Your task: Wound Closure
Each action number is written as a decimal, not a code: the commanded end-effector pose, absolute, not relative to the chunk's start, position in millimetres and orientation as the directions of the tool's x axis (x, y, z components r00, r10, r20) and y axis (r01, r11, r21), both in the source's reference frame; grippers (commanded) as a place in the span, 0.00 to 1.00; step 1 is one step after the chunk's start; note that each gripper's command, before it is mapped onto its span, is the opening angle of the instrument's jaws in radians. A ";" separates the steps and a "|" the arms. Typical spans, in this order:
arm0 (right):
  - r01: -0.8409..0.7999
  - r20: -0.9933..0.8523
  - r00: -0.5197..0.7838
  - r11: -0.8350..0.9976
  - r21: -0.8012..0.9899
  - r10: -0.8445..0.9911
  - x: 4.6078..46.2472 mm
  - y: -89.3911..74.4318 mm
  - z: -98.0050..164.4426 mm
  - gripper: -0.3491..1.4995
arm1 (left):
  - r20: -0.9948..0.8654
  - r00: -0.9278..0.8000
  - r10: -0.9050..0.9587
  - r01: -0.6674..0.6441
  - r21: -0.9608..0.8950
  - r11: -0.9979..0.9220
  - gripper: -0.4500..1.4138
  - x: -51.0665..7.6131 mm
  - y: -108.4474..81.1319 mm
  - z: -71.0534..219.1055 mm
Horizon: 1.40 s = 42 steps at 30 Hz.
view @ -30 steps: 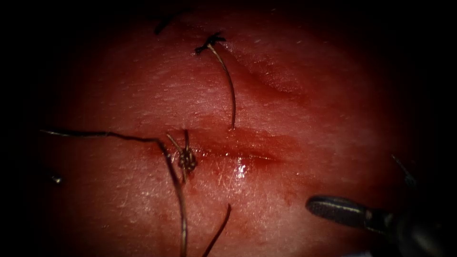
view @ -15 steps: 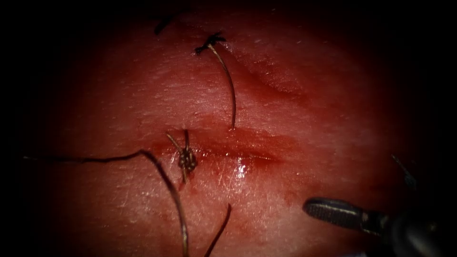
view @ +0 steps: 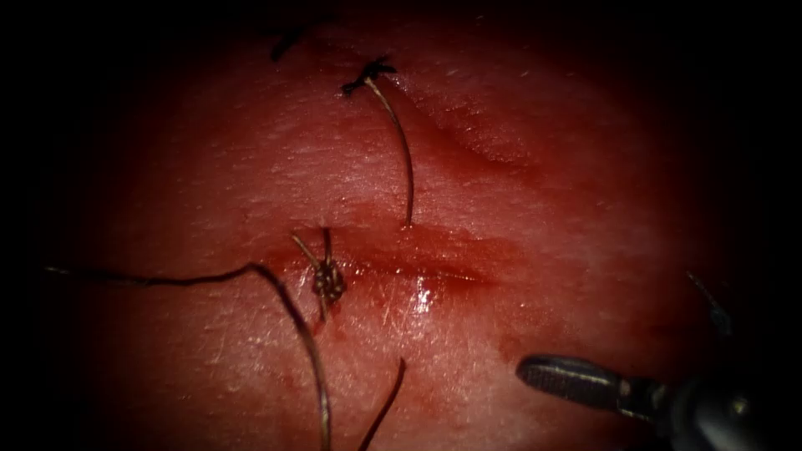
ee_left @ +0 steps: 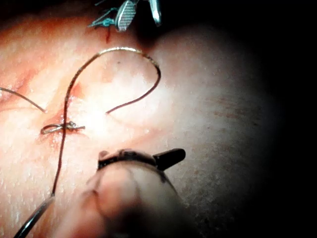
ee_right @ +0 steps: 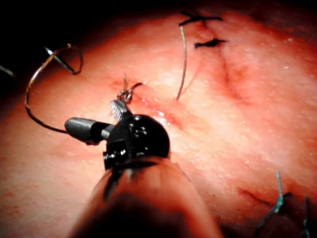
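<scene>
Here right hand (view: 535,373) released, empty, right of cut (view: 418,267); left hand (ee_left: 141,157) unclear.

Could not follow the thread (view: 292,316) past the endoscope view's bottom edge or into the dark at its left, could not trace the right tool (view: 543,376) beyond the lower right corner that cut its shaft off, and found the left tool (ee_left: 141,157) not visible in the endoscope view.
</scene>
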<state>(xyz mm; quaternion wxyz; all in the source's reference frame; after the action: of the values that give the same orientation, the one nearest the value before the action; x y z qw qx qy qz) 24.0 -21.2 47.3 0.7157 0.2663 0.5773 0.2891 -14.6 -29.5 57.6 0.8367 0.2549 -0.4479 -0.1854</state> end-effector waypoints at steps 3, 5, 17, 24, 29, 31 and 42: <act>-0.105 -0.673 0.165 0.692 0.715 0.721 24.8 -21.1 47.7 0.71 | 0.694 0.518 -0.500 0.163 0.493 0.854 0.71 -15.8 -27.3 59.3; -0.105 -0.673 0.164 0.692 0.715 0.721 24.8 -21.1 47.7 0.72 | 0.691 0.535 -0.485 0.206 0.450 0.869 0.71 -15.7 -26.7 60.4; -0.107 -0.674 0.164 0.692 0.714 0.720 25.0 -21.1 47.8 0.72 | 0.667 0.599 -0.444 0.313 0.315 0.896 0.68 -15.8 -26.5 67.2; -0.110 -0.675 0.163 0.693 0.712 0.719 25.6 -21.3 47.8 0.73 | 0.670 0.644 -0.368 0.297 0.224 0.928 0.55 -15.8 -25.5 69.8; -0.108 -0.676 0.163 0.694 0.712 0.719 25.7 -21.4 47.8 0.73 | 0.644 0.677 -0.355 0.286 0.214 0.934 0.48 -15.3 -25.9 71.7; -0.107 -0.676 0.163 0.694 0.712 0.719 25.6 -21.4 47.8 0.73 | 0.638 0.684 -0.353 0.283 0.214 0.935 0.38 -14.8 -26.0 71.9; -0.109 -0.674 0.163 0.692 0.714 0.721 25.5 -21.1 47.8 0.54 | 0.642 0.712 -0.285 0.236 0.164 0.958 0.00 -13.4 -25.9 69.4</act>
<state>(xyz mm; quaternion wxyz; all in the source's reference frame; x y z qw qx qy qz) 24.8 -21.3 47.4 0.7155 0.2641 0.5778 0.2906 -12.8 -25.8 68.5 0.9239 0.0329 -0.3537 -0.1421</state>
